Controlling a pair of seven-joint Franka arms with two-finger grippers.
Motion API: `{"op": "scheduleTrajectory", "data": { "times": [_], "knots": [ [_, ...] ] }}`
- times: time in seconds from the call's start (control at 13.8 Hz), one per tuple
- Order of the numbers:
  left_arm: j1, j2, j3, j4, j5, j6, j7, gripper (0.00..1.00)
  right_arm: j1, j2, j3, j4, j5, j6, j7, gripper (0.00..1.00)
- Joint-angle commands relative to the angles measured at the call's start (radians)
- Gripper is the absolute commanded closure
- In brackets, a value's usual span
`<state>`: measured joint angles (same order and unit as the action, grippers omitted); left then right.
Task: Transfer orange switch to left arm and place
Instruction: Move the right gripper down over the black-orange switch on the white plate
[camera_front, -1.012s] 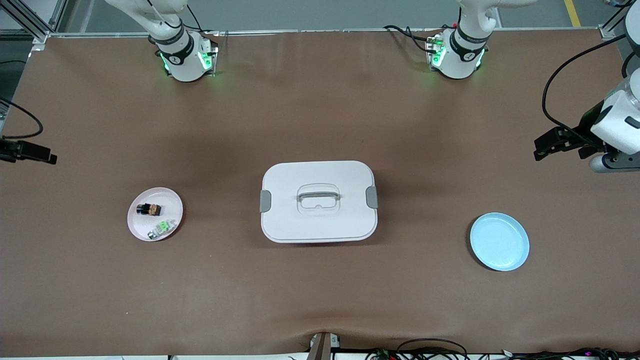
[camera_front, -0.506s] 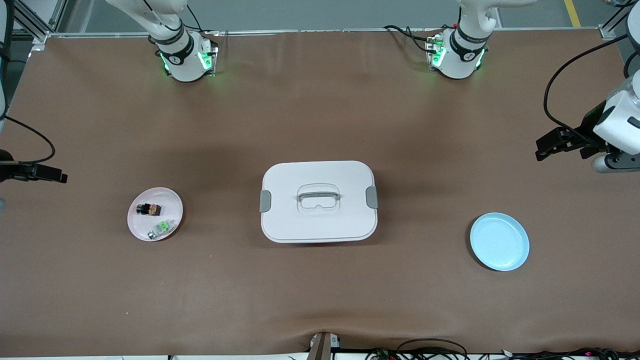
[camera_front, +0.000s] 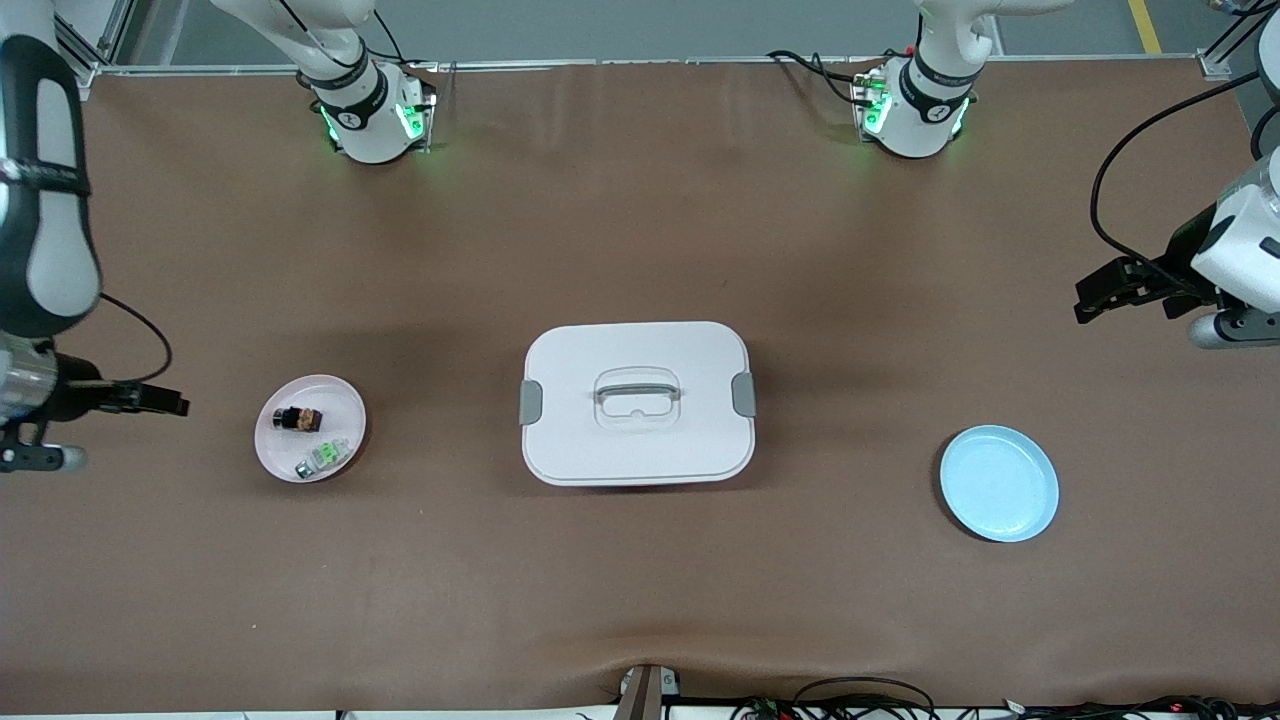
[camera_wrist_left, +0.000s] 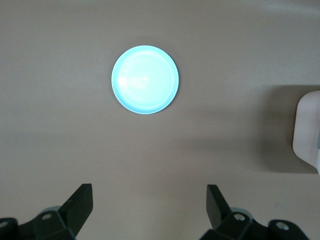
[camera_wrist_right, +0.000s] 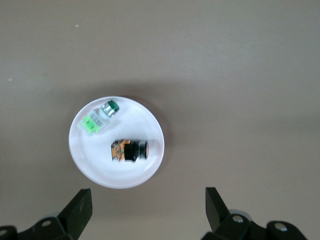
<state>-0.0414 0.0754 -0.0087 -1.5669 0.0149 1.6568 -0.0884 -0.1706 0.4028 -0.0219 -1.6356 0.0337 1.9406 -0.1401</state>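
Orange switch (camera_front: 298, 418) on pink plate (camera_front: 345, 400), nine o'clock of box (camera_front: 637, 403). Right gripper (camera_front: 178, 405) beside plate, fingers wide, empty. Left gripper (camera_front: 1085, 300) over table, wide, empty.

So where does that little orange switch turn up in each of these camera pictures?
Front view: orange switch lies on the pink plate, toward the right arm's end of the table.
Right wrist view: on the same plate, beside the green part.
Left wrist view: not in it.
Shared landmark: the pink plate.
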Motion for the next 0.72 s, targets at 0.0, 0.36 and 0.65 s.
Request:
{"op": "scheduleTrajectory", "data": {
  "times": [0.0,0.36,0.65],
  "knots": [
    [0.002,0.006,0.006,0.019,-0.016,-0.019,0.026,0.0,0.014,-0.012,0.002,-0.122,0.015,0.115,-0.001,0.0],
    [0.003,0.006,0.006,0.019,-0.015,-0.017,0.026,0.0,0.034,0.039,0.004,-0.216,0.04,0.22,-0.003,0.0],
    [0.003,0.006,0.006,0.019,-0.015,-0.019,0.026,0.0,0.045,0.068,0.004,-0.242,0.101,0.273,0.004,0.0]
  ]
}}
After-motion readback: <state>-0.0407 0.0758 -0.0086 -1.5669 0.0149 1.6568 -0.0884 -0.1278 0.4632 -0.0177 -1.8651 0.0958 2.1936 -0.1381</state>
